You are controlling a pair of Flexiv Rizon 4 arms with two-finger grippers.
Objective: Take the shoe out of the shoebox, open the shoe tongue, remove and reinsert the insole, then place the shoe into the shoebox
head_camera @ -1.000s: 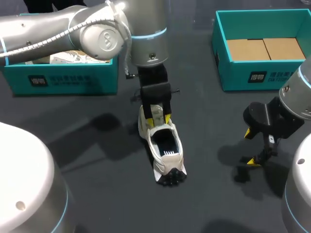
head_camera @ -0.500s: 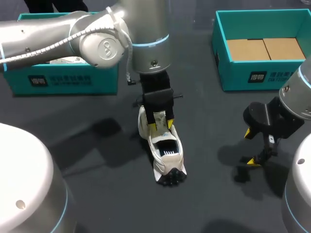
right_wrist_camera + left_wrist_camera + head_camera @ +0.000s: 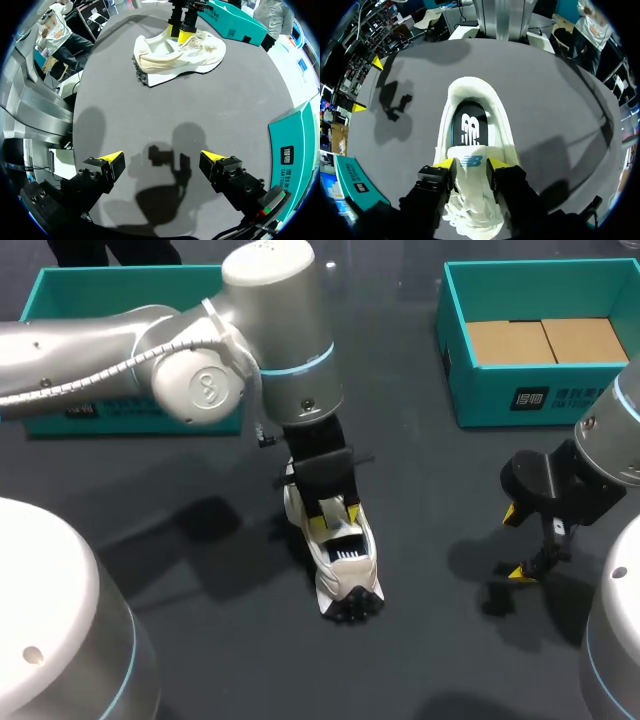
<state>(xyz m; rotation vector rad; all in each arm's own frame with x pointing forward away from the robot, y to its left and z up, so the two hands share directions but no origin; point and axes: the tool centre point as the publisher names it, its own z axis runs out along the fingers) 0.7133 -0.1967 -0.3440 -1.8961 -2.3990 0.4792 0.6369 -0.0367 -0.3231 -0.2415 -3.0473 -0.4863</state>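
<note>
Cream low-top sneaker with black lugged sole [image 3: 340, 568] is stood upright on the dark grey table top [image 3: 420, 650], near the middle and outside both boxes. The heel end with the black lugs is turned toward the near edge; the toe end is covered by the left arm. Left gripper [image 3: 333, 512] is set over the shoe's opening. In the left wrist view its yellow-tipped fingers [image 3: 445, 163] are pinched on the cream fabric tongue [image 3: 470, 172] from both sides, with the laces bunched under them. A dark insole with white print [image 3: 470, 120] is seen lying inside the shoe, just ahead of the fingers. Right gripper [image 3: 162, 159] is held above bare table to the right of the sneaker, well apart from it, fingers spread wide with nothing between them. A teal cardboard shoebox with brown card inserts [image 3: 530, 395] is sited at the far right. A second teal shoebox [image 3: 100, 278] sits at the far left, partly hidden behind the left arm.
</note>
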